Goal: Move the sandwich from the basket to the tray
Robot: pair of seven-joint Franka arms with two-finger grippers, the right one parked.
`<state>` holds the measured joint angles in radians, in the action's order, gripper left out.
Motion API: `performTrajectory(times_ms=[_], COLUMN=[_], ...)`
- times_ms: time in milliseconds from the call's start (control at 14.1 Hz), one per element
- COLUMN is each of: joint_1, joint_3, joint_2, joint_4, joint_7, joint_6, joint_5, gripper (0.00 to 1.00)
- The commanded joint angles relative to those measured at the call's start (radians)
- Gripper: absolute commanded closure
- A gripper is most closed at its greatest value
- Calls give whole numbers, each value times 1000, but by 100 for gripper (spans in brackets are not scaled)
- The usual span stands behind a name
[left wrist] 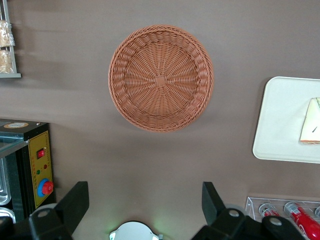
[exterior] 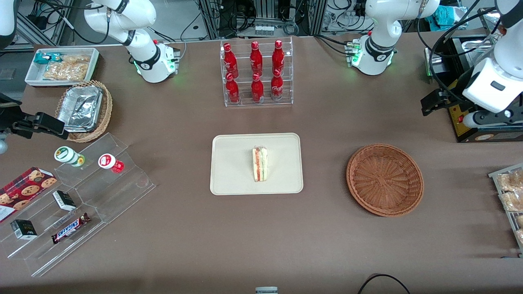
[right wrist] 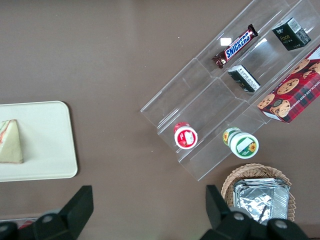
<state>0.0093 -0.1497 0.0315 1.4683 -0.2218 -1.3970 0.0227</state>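
Sandwich (exterior: 260,164) sits on the tray (exterior: 233,179), near its middle, standing on its edge with the cut face up toward the front camera. We see one wedge only: white bread, red and green filling layers, clear wrap over it. From the left wrist camera only an edge of it shows (left wrist: 311,128) on the cream tray (left wrist: 280,125).

One reddish-brown woven basket (exterior: 385,179) sits on the brown desk (exterior: 184,228), well apart from the tray, toward the working arm's end. It holds nothing (left wrist: 161,78).

We find the gripper (left wrist: 145,202) up above the desk, nearer the working arm's base than the basket; jaws spread wide, gripping nothing. In the front view it hangs at the working arm's end of the desk (exterior: 433,104).

Counts, quick: six red bottles (exterior: 256,69) in one clear rack, farther from the front camera than the tray. Toward the parked arm's end: one clear stepped stand (exterior: 81,196) with two small cups (exterior: 69,156), two small dark boxes (exterior: 64,200), one Snickers bar (exterior: 70,228); one cookie box (exterior: 22,190); one tan basket with foil containers (exterior: 83,109); one white bin of snacks (exterior: 61,65).
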Motion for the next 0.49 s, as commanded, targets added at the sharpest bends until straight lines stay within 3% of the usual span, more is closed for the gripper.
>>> performTrajectory(times_ms=[0,424], joint_1=[27,28], joint_3=[-8,-8], joint_2=[-64,-65], joint_4=[55,53], joint_7=[19,21], joint_6=[6,0], joint_5=[-18,-37], gripper=[0,0])
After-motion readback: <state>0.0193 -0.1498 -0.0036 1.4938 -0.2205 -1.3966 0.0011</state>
